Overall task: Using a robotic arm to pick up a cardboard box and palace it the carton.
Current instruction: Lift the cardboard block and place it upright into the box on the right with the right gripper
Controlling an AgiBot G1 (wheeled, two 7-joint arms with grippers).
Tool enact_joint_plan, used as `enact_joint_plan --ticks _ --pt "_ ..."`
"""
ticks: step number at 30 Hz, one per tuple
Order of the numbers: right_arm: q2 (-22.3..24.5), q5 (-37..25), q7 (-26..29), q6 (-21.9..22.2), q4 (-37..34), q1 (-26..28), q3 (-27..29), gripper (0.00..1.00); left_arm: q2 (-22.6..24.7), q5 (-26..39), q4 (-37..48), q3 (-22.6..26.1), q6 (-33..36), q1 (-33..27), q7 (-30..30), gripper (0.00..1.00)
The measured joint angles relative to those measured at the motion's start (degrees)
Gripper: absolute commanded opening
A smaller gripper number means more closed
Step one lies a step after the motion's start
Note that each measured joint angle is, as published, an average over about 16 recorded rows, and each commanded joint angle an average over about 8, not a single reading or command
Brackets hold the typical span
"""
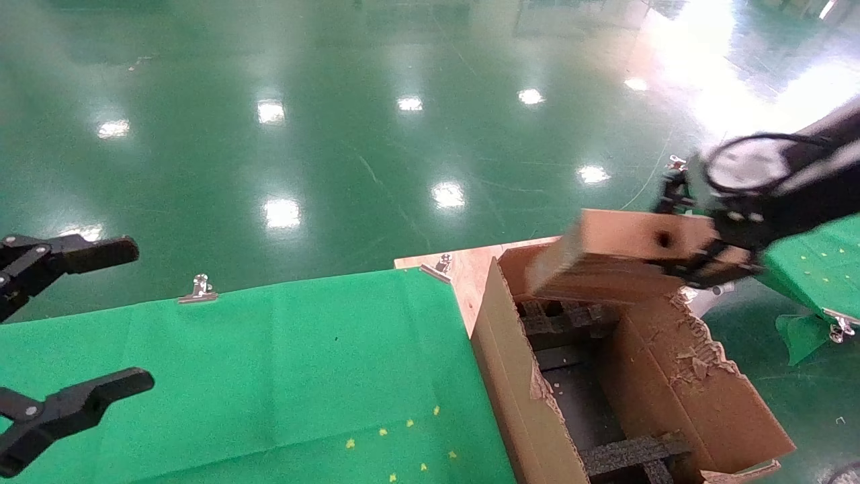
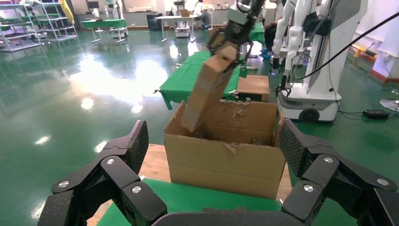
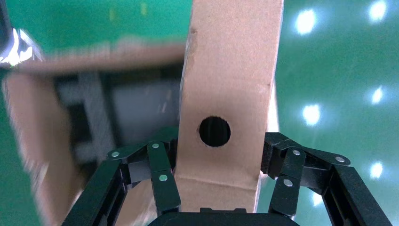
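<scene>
My right gripper (image 1: 702,263) is shut on one end of the small brown cardboard box (image 1: 615,252). It holds the box tilted over the far end of the large torn-flap carton (image 1: 514,383). The round hole in the box's narrow side shows. In the left wrist view the box (image 2: 207,92) slants down, and its lower end dips just inside the carton (image 2: 226,162) near a far corner. In the right wrist view the fingers (image 3: 162,176) clamp both sides of the box (image 3: 230,66). My left gripper (image 1: 74,323) is open and empty at the left edge, over the green cloth.
A green cloth (image 1: 269,363) covers the table left of the carton and is held by metal clips (image 1: 199,289). A bare wooden board (image 1: 470,265) lies under the carton's far end. A second green-covered table (image 1: 823,265) stands at the right. Black foam blocks (image 1: 631,454) line the carton.
</scene>
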Motion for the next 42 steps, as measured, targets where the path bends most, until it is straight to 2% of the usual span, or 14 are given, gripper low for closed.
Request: enact_joint_plan --ticks 7,12,17,23,34,42 --pt "3.7 -0.9 -0.3 0.3 -1.5 2.7 -5.7 0.0 0.0 0.0 0.0 0.0 0.0 0.0 0.0 1.0" --pt "4.7 -0.5 -0.1 0.6 -2.2 3.1 -7.2 0.0 0.0 0.0 0.0 0.0 0.0 0.0 0.0 1.0" --pt "5.7 1.2 2.7 1.3 -3.1 1.8 -7.7 0.0 0.0 0.0 0.0 0.0 0.0 0.0 0.0 1.0" --pt "7.1 4.2 9.8 2.8 -4.8 -1.1 -8.0 0.0 0.0 0.0 0.0 0.0 0.0 0.0 0.0 1.0" --pt "11.1 9.1 28.6 7.1 -7.9 -6.1 -9.2 0.0 0.0 0.0 0.0 0.0 0.0 0.0 0.0 1.0" --pt "12.7 10.4 35.4 9.2 -8.6 -7.3 -9.6 0.0 0.0 0.0 0.0 0.0 0.0 0.0 0.0 1.0"
